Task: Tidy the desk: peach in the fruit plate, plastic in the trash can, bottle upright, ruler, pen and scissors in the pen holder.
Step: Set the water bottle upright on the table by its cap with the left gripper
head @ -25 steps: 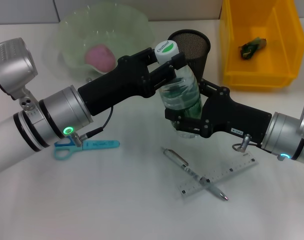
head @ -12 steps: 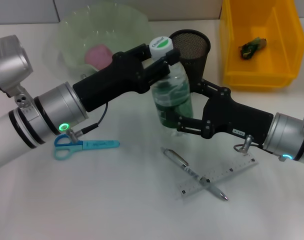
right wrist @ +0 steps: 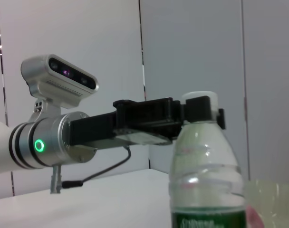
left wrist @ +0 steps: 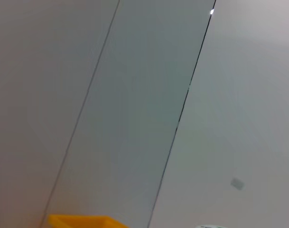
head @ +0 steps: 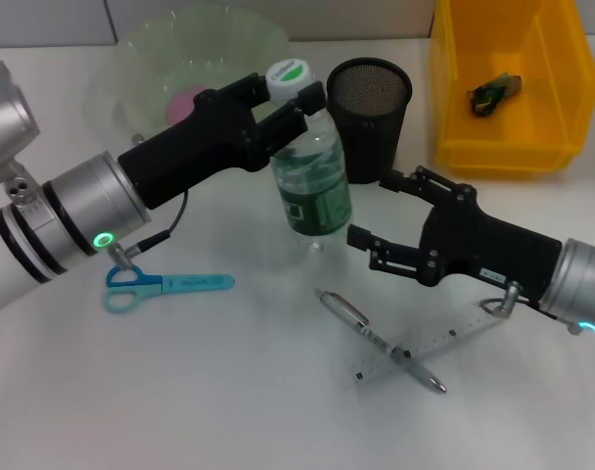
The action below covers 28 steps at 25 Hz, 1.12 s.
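Head view: left tool (head: 286,98) seemingly clamped on upright bottle's (head: 311,179) cap; right tool (head: 374,211) spread apart beside it.

The head view looks forward and down from above onto the table (head: 229,392), taking in both arms from a middling distance, with the left pincer (head: 283,103) and the right pincer (head: 376,211) near the middle of its field. The left wrist view faces upward and away from the table, onto a plain panelled wall (left wrist: 135,95); only the rim of the yellow bin (left wrist: 80,221) shows beyond that pincer. The right wrist view looks level and close across the table toward the bottle (right wrist: 206,175) and the left pincer (right wrist: 201,114) at the cap. Head and right wrist views share the bottle and the left arm.
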Tool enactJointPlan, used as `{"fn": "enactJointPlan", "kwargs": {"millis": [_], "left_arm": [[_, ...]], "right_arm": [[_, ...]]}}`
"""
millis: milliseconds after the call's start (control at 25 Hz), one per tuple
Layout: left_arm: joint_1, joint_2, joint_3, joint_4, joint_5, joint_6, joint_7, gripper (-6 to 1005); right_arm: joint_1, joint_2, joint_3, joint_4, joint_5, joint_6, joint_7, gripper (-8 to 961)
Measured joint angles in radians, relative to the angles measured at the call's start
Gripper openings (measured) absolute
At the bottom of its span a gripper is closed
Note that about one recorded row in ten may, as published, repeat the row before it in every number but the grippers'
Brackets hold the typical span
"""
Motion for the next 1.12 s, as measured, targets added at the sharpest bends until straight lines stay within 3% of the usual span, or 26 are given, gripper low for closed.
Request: {"fn": "enactJointPlan", "kwargs": {"millis": [440, 1120], "left_arm": [[0.073, 0.004, -0.001, 0.132, -0.001, 0.008, -0.027, 440], [0.165, 0.009, -0.017, 0.309, -0.012, -0.038, -0.011, 441]], "right_arm": [[-0.075, 0.000, 0.000, -0.028, -0.001, -0.047, 0.001, 832], [-0.074, -0.001, -0.002, -0.055, -0.071, -0.062, 0.058, 831]]}}
